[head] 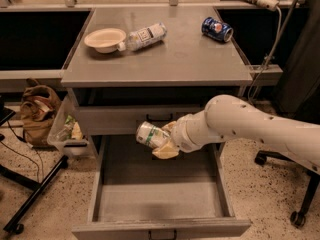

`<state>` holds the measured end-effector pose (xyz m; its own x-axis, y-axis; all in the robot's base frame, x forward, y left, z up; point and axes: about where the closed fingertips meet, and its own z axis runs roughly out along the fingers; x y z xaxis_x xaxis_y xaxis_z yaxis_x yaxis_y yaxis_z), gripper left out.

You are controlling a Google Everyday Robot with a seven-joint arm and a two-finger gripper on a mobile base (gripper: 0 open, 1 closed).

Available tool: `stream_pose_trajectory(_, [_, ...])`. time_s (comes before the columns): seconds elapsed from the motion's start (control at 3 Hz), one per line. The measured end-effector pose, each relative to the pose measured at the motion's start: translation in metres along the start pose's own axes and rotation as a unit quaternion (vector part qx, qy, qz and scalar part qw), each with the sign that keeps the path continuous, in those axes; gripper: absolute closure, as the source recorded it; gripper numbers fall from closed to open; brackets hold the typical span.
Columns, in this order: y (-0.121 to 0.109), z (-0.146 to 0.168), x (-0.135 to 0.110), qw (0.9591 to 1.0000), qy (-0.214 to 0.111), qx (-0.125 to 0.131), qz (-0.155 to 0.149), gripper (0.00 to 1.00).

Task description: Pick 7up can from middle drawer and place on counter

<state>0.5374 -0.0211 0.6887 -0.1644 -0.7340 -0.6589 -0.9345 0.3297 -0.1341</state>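
My gripper [164, 139] is shut on the 7up can [151, 134], a white-and-green can held on its side with its silver end pointing left. The can hangs above the open middle drawer [155, 199], in front of the shallower drawer with the black handle [160, 118]. The white arm reaches in from the right. The middle drawer's grey floor is bare. The counter [175, 59] is the flat grey top of the cabinet, above and behind the can.
On the counter lie a beige bowl [105, 38], a clear plastic bottle [144, 36] on its side, and a blue soda can [217, 29]. A brown bag [36, 110] and a clear bin [67, 131] stand left of the cabinet. A chair base [300, 204] stands at right.
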Motion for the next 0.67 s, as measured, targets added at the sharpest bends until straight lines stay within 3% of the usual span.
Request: stream_pose_trajectory(0.67, [-0.006, -0.012, -0.007, 1.0, 0.003, 0.007, -0.002, 1.0])
